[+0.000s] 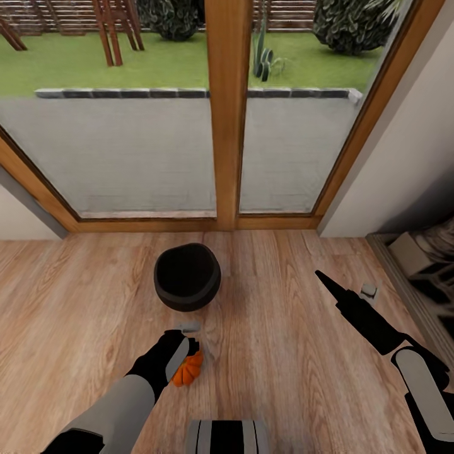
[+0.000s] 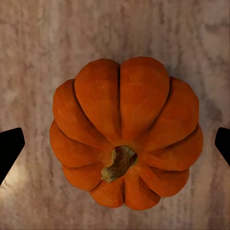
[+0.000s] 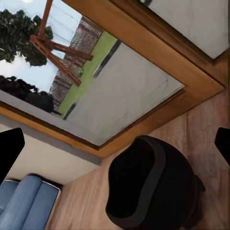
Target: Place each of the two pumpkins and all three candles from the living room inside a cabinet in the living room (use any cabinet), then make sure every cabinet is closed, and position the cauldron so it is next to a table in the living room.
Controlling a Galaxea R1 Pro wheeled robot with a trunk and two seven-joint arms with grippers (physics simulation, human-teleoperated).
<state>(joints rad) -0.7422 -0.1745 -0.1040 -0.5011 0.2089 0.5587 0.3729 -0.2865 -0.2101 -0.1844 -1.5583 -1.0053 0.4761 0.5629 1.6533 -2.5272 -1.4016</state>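
Right under your left wrist camera sits the pumpkin (image 2: 125,134), stem up on the wooden floor (image 1: 284,353), and your left gripper (image 2: 115,146) hangs straight over it with its jaws wide, one dark fingertip (image 2: 9,148) showing on each side of the pumpkin and neither touching it. From the head view, that pumpkin lies just on your side of the cauldron (image 1: 187,277), close to it but apart, with the arm covering much of it.

Your risks start with the ribs. If you drop too little before closing, the pads may catch only the upper curve of the rounded body and squeeze it out, and it could roll toward the cauldron or under your base. If you drop too far, the fingertips may hit the floor. The pumpkin also looks slightly off centre between the fingers in the wrist view, so one pad might land first and shove it sideways.

Your right gripper (image 1: 340,294) is held out well to the right of the cauldron, jaws spread and empty, pointing toward the glass door (image 1: 145,151). Keep it still; swinging it inward could knock the cauldron into the pumpkin.
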